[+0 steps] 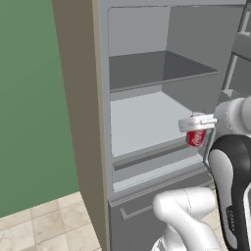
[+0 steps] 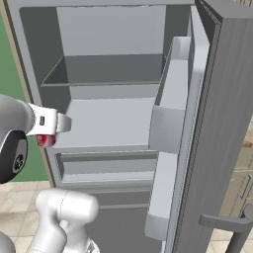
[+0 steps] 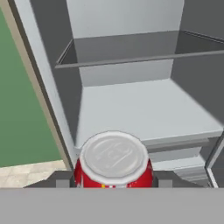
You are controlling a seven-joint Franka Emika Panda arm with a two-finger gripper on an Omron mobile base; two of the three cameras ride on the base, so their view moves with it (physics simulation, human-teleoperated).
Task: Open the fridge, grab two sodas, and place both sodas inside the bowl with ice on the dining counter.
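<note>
Nearest to us, our gripper [image 3: 113, 183] has its jaws clamped on either side of a small red can [image 3: 113, 162], a smooth cylinder with a dull silver lid, held upright just in front of the fridge [image 1: 147, 98]. Behind the can lies the fridge's flat, pale grey lower shelf [image 3: 140, 109], and above it a thinner, darker shelf [image 3: 131, 52]. To the can's right, the ribbed grey door [image 2: 217, 123] stands swung open with boxy pale bins [image 2: 170, 104] on its inner side.

Fridge [image 1: 147, 29] door swung wide, pale grey lower shelf [image 3: 144, 109] stretching just ahead of the claw [image 3: 113, 183], darker upper shelf [image 3: 131, 48] above and beyond it, tiled floor [image 1: 39, 225] down below
</note>
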